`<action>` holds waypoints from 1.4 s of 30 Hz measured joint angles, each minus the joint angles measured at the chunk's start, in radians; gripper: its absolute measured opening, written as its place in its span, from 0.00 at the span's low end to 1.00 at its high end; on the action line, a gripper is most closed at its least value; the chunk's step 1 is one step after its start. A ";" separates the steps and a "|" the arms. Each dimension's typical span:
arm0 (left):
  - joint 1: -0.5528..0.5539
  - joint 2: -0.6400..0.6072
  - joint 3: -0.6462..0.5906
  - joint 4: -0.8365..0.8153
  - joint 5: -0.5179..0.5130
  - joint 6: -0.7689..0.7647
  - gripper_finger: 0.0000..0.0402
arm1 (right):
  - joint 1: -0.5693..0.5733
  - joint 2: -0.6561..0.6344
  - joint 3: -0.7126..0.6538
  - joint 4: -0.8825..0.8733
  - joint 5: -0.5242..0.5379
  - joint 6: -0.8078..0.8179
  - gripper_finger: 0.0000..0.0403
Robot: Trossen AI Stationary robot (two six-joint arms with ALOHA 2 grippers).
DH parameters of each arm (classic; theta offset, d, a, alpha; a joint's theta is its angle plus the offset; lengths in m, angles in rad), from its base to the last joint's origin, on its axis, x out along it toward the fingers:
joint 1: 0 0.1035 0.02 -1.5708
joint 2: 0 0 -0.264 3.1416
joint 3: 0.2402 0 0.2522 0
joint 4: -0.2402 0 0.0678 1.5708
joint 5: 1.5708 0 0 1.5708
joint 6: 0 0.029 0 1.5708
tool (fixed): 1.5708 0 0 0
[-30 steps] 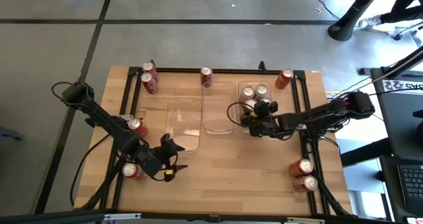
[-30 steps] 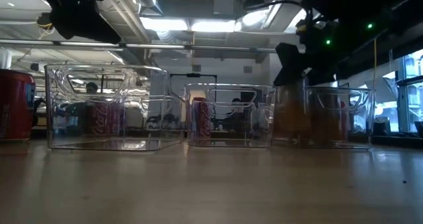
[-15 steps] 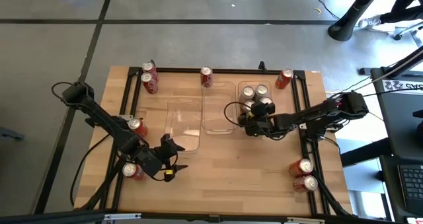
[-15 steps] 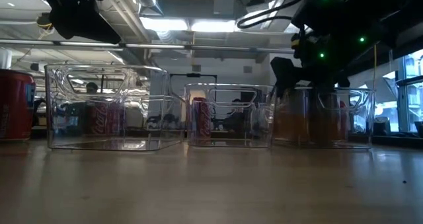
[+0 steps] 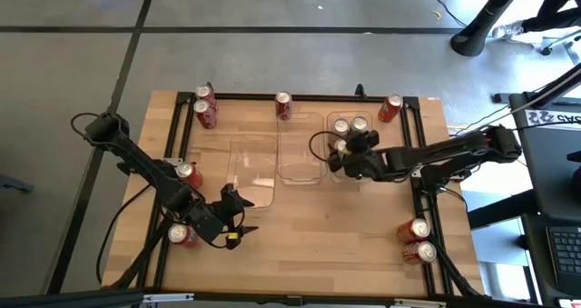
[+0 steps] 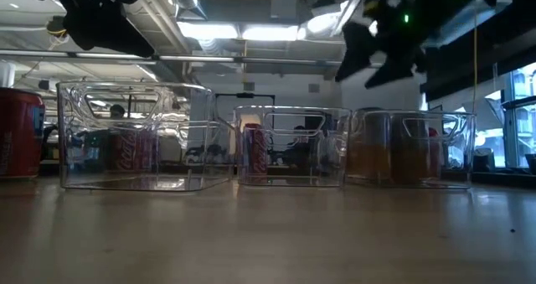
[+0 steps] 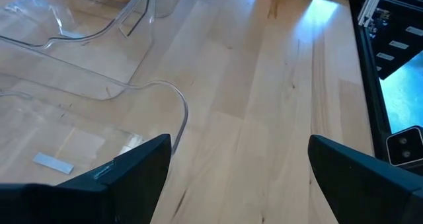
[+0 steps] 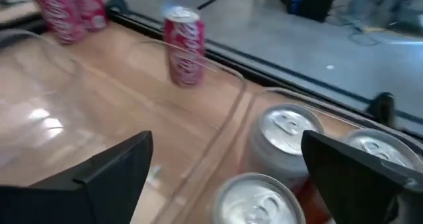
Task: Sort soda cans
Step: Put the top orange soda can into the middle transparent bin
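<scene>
Four gold cans with silver tops stand upright in the right clear tray; three show close up in the right wrist view. My right gripper hovers open and empty above them, raised over the tray in the low view. Red cans stand on the wood: two at the far left corner, one behind the middle tray, one at the far right, two near right, two at the left. My left gripper waits open near the left tray.
The empty left tray and middle tray sit side by side with the right one at the table's centre. A black frame rims the table. Bare wood lies along the near side between the arms.
My right gripper has risen from about the right tray's rim to a little above it and has drawn a little toward the far edge. The cans in the tray stand where they were. My left arm has kept still.
</scene>
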 joint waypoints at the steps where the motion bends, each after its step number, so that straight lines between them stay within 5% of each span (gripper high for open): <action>1: 0.001 0.000 0.000 0.000 0.000 0.000 0.86 | 0.000 -0.011 0.018 -0.017 -0.021 -0.010 0.95; 13: 0.094 -0.111 0.000 -0.034 0.030 0.102 0.86 | -0.052 -0.077 0.281 -0.254 -0.056 -0.227 0.95; 26: 0.400 -0.241 0.000 -0.087 0.125 0.367 0.86 | -0.585 -0.076 0.365 -0.386 -0.182 -0.432 0.95; 30: 0.491 -0.241 0.000 -0.087 0.204 0.427 0.86 | -0.665 -0.074 0.365 -0.463 -0.315 -0.431 0.95; 42: 0.646 -0.241 0.000 -0.117 0.357 0.532 0.86 | -0.968 0.023 0.342 -0.561 -0.382 -0.396 0.95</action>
